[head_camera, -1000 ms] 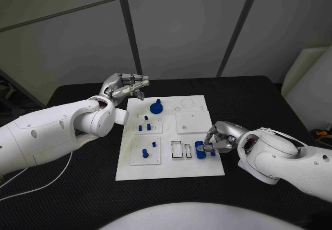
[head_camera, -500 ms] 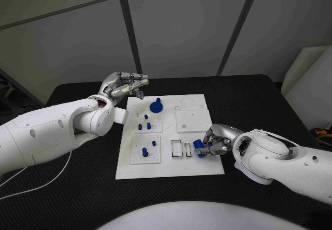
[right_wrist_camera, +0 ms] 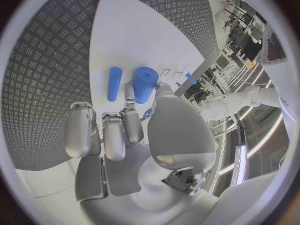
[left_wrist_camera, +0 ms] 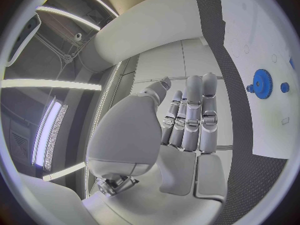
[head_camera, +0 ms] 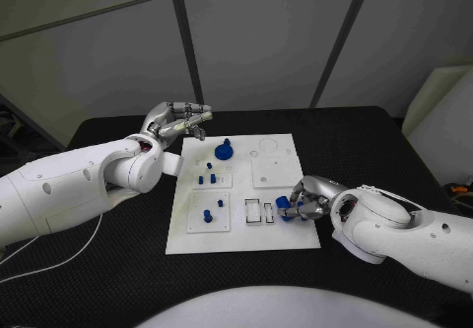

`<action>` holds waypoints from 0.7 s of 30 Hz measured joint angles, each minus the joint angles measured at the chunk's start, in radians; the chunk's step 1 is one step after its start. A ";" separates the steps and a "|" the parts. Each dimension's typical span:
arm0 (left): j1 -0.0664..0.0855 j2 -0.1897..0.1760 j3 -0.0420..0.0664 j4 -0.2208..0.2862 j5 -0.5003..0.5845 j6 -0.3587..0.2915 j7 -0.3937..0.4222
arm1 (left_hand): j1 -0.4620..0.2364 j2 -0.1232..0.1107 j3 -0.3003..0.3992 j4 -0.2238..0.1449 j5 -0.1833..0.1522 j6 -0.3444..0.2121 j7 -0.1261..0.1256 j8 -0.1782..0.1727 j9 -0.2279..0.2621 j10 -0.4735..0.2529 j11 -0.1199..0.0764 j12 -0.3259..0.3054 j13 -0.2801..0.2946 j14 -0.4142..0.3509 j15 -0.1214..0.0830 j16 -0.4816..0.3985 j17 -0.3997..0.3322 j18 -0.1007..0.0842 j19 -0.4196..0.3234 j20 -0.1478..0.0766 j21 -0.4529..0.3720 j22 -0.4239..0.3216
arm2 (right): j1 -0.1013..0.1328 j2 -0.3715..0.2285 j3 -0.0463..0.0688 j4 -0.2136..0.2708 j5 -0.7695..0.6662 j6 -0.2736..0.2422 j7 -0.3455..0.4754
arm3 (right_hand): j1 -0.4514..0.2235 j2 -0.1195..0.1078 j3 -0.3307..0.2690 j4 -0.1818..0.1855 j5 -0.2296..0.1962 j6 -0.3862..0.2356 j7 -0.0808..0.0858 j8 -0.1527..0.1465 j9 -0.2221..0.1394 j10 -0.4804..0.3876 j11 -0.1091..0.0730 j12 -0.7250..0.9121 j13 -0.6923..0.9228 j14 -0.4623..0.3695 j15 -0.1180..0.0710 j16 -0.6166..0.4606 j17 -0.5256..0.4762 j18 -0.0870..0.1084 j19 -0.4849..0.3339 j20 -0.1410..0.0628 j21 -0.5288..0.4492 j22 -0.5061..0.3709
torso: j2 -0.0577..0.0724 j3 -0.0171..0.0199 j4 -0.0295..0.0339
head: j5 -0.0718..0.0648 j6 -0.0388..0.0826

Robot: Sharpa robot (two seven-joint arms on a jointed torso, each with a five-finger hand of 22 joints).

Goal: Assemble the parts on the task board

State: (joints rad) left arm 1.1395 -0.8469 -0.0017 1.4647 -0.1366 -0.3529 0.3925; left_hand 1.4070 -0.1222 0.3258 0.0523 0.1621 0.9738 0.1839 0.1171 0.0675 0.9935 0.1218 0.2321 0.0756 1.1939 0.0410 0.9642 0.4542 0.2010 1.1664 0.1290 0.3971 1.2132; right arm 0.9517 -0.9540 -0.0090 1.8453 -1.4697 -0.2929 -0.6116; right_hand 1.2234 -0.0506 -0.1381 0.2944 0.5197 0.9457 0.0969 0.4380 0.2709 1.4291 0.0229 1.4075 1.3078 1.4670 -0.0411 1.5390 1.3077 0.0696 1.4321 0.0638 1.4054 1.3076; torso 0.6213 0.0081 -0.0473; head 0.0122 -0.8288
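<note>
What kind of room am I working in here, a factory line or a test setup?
Likely a lab test bench, not a line: a black table carrying one white task board with small blue parts, plain grey wall panels behind, and strip ceiling lights.

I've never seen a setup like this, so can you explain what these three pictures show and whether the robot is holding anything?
It is a two-armed robot at a black table. One picture looks down from its head; the two round ones come from cameras at its wrists. A white task board carries small blue parts, including a blue gear. The right robot hand pinches a thick blue cylinder, with a thinner blue peg lying beside it. The left robot hand is raised beyond the board, holding nothing.
</note>
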 measured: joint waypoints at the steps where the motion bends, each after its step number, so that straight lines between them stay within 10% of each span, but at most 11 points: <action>1: 0.000 0.000 0.000 0.000 0.000 0.000 0.000 | 0.000 0.000 0.000 0.000 0.000 0.000 0.000 0.000 0.000 0.000 0.000 0.000 0.000 0.000 0.000 0.000 0.000 0.000 0.000 0.000 0.000 0.000 | 0.000 -0.002 0.000 0.002 0.006 -0.007 -0.002 | 0.004 0.004 0.000 0.000 0.010 0.000 0.000 0.003 0.002 0.000 0.000 0.000 0.000 0.000 0.000 0.000 0.000 0.000 0.001 -0.001 0.000 0.000 | 0.000 0.0000 -0.0001 | 0.000 0.000; 21: 0.000 0.001 0.000 0.000 0.000 0.000 0.000 | 0.000 0.000 0.000 0.000 0.000 0.000 0.000 0.000 0.000 0.000 0.000 0.000 0.000 -0.004 -0.004 0.000 -0.001 0.000 0.000 0.000 0.000 0.000 | -0.005 -0.024 -0.004 0.088 0.140 -0.204 0.005 | 0.032 0.004 -0.004 -0.002 0.072 0.011 -0.011 0.023 0.027 0.004 -0.011 -0.004 0.000 0.000 -0.008 0.004 0.000 -0.016 0.012 -0.005 0.012 0.000 | 0.000 -0.0018 -0.0003 | -0.002 0.011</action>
State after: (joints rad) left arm 1.1394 -0.8461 -0.0017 1.4644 -0.1366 -0.3529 0.3927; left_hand 1.4070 -0.1222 0.3258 0.0523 0.1621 0.9737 0.1839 0.1171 0.0675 0.9936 0.1218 0.2321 0.0758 1.1903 0.0374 0.9642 0.4534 0.2009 1.1664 0.1290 0.3971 1.2133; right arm 0.9468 -0.9778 -0.0127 1.9330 -1.3295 -0.4966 -0.6069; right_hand 1.2556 -0.0470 -0.1420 0.2928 0.5922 0.9571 0.0855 0.4610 0.2975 1.4328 0.0122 1.4035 1.3077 1.4669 -0.0486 1.5434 1.3075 0.0533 1.4441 0.0588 1.4170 1.3075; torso 0.6212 0.0063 -0.0476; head 0.0097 -0.8174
